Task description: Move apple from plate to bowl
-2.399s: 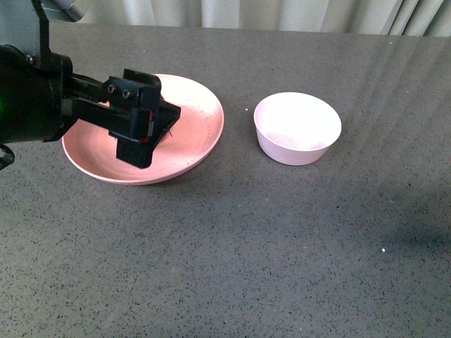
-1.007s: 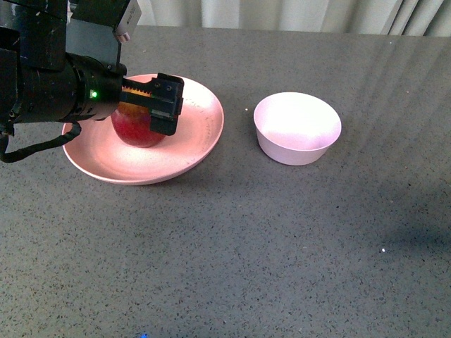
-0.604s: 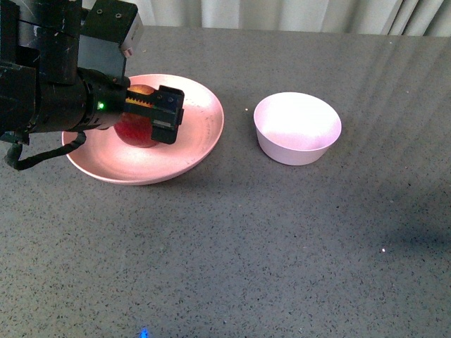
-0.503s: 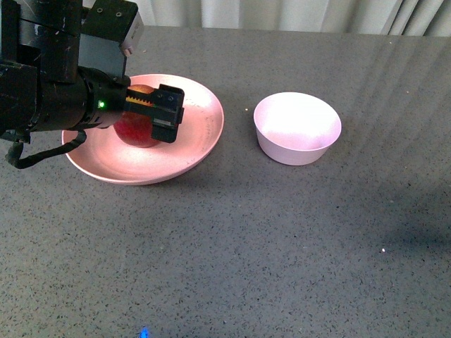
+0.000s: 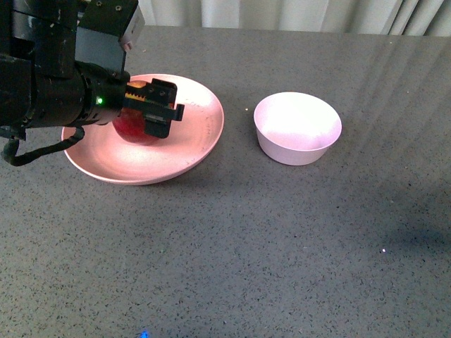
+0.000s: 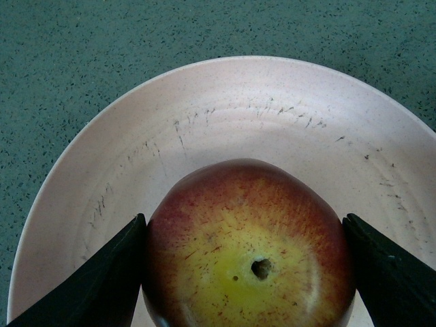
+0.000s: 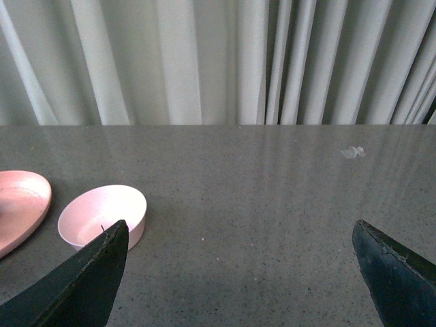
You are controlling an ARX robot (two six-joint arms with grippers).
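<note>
Left wrist view shows you the left gripper (image 6: 244, 235) pinching the glossy round apple (image 6: 248, 272), scuffed matte plate (image 6: 225, 109) beneath it.

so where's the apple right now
On the left of the front view, the apple is clamped in the left gripper over the middle of the plate. The bowl stands to its right, apart from the plate.
</note>
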